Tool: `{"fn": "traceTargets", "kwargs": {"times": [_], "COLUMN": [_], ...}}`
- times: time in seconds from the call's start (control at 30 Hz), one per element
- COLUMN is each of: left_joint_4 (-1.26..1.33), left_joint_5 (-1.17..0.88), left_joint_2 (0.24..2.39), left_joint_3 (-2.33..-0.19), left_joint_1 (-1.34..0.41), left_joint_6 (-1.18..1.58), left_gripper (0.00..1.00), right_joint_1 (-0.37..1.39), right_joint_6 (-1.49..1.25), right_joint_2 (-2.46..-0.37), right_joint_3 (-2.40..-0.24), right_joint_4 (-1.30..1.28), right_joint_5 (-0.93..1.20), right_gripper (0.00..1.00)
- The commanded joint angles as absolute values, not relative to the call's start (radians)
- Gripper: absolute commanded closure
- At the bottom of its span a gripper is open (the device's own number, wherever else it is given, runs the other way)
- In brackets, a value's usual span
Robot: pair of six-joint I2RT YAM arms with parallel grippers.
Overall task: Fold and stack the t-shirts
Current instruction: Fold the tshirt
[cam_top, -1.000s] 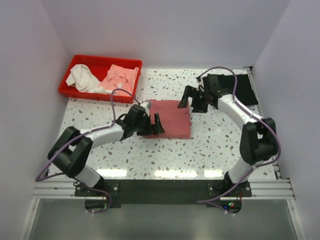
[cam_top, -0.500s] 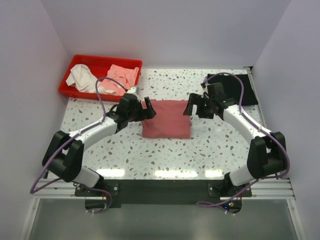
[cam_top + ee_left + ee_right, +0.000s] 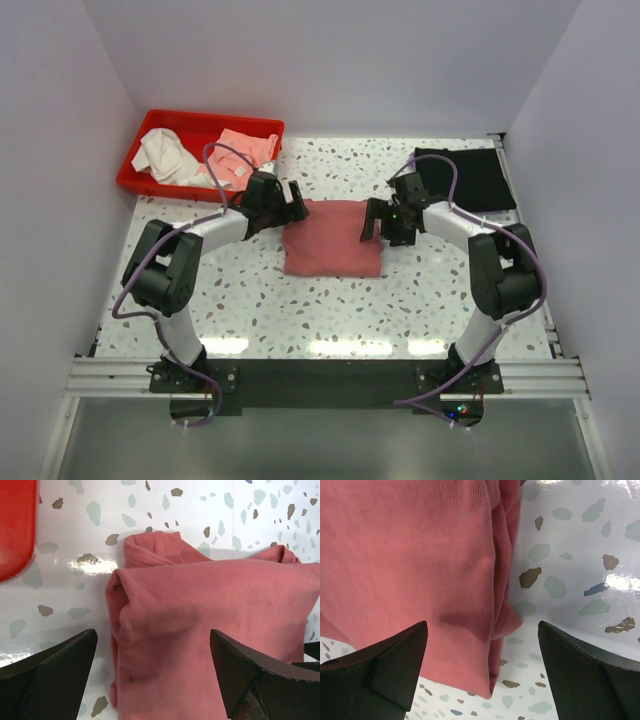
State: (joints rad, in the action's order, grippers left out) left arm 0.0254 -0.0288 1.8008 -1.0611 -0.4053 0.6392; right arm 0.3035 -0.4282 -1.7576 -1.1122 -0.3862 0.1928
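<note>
At the middle of the speckled terrazzo tabletop (image 3: pixel 330 310) lies the rose-red t-shirt (image 3: pixel 332 238), folded into a soft, thick pad that is nearly square, with rounded, puffy edges. Its slightly longer side runs from 9 to 3 o'clock. The weave is fine and matte, with faint ribbing in the right wrist view (image 3: pixel 410 555), where the layered fold edges stack up along the side. A stitched band pokes out at the pad's 11 o'clock corner (image 3: pixel 150 547).

The left jaws sit at that same corner, spread wide apart and holding nothing, with their dark wedge-shaped fingers (image 3: pixel 50 680) on either side of the cloth's edge. The right jaws hang over the pad's 3 o'clock edge, likewise wide apart and empty, one finger (image 3: pixel 380 670) over the cloth and the other over bare stone. Whether either pair touches the fabric, I cannot tell.

Off at 2 o'clock, well apart, the black t-shirt (image 3: pixel 470 178) lies flat as a neat rectangle, its long side also running 9 to 3. At 10 o'clock a glossy red plastic bin (image 3: pixel 135 165) holds crumpled white cloth (image 3: pixel 165 155) and pink cloth (image 3: pixel 240 155).
</note>
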Motion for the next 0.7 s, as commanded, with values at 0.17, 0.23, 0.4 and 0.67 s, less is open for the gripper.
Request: {"fn": "traceTargets", "kwargs": {"times": [0.17,0.23,0.4,0.67], "left_joint_4": [0.008,0.002,-0.115,-0.187], "left_joint_5": [-0.003,-0.003,0.031,0.094], "left_joint_2": [1.856,1.87,1.922,1.954], "left_joint_3": [-1.126,-1.132,-1.193,-1.233], "left_joint_1": [-0.38,-0.379,-0.377,-0.379], "left_joint_6": [0.601,0.604,0.597,0.594], "left_gripper": [0.0,0.0,0.0,0.0], "right_joint_1": [0.322,0.328,0.339,0.348], "right_joint_6": [-0.436,-0.425,-0.419,-0.422], "right_joint_2": [-1.813,-1.833,-1.85,-1.904], "right_joint_3": [-1.186,-1.201,-1.213,-1.236], "right_joint_4": [-0.319,-0.327,-0.33,-0.342], "right_joint_5": [0.13,0.123,0.115,0.104], "right_gripper": [0.13,0.17,0.2,0.24]}}
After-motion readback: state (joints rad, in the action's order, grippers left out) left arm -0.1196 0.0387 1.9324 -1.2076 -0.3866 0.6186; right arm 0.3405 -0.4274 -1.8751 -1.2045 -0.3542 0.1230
